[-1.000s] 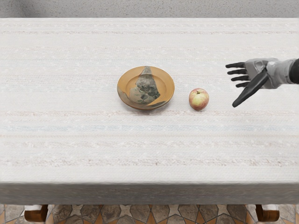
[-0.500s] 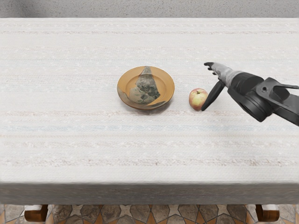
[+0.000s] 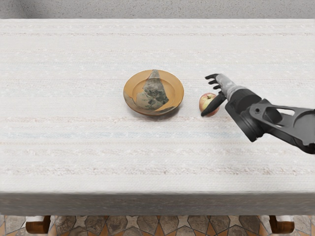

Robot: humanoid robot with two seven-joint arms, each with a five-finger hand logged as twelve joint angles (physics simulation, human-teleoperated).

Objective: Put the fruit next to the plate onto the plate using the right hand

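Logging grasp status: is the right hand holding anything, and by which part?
Nothing yet: the right hand is open beside the apple, which rests on the table.

Orange plate (image 3: 175, 86) with grey mottled patch, red-yellow apple (image 3: 205, 102), pale striped table (image 3: 74, 147), black-fingered grey right hand (image 3: 222, 84)
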